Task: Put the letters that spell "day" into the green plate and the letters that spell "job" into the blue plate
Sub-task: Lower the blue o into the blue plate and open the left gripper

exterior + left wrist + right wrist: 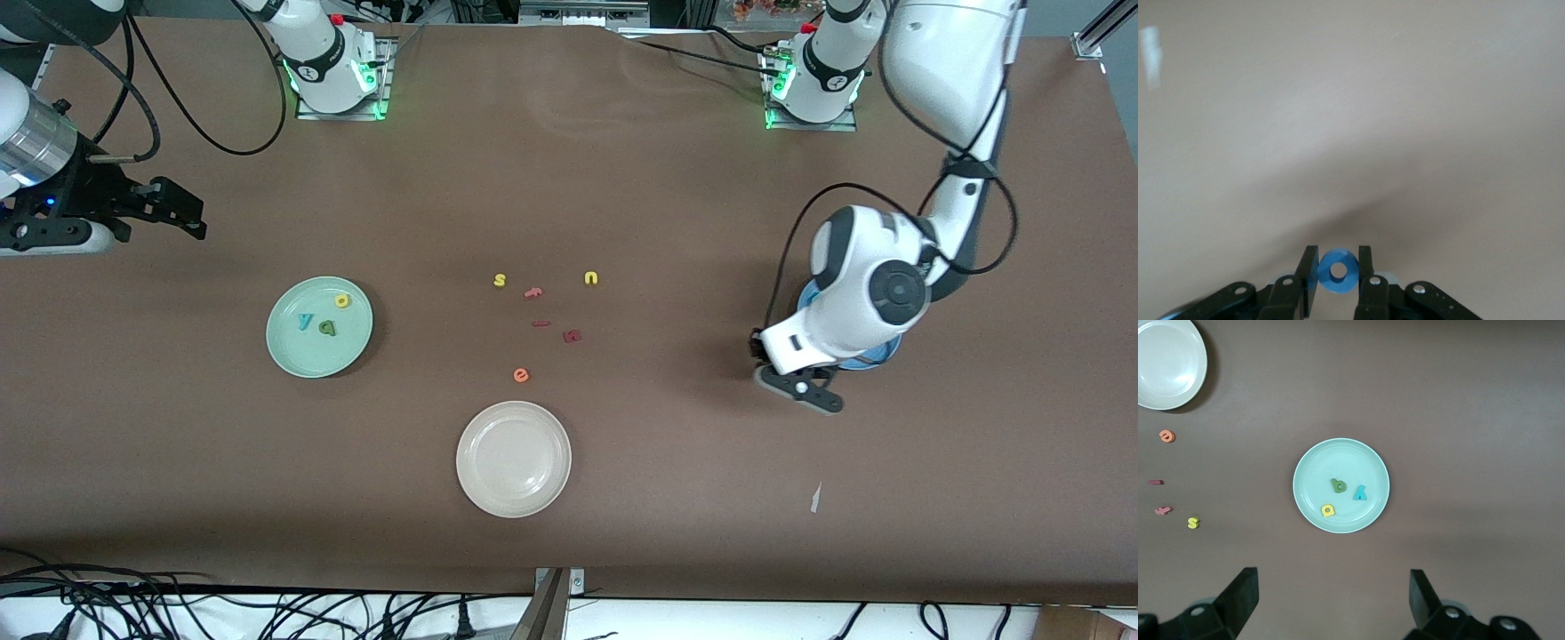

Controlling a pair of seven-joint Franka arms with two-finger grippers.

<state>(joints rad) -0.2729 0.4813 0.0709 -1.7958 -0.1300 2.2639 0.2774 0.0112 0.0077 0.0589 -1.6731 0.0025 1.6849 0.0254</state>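
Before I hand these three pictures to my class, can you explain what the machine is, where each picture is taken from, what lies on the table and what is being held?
Two robot arms with two-finger grippers stand at a brown table. One picture looks down from a high camera facing them; the other two come from cameras on each arm's wrist.

The round pale-green plate holds a yellow foam "d", a dark green "a" and a teal "y". Mid-table lie loose foam letters, beside an empty cream-white plate.

The left gripper, beside the mostly hidden blue plate, pinches a blue foam ring "o". The right gripper waits open above the green plate.
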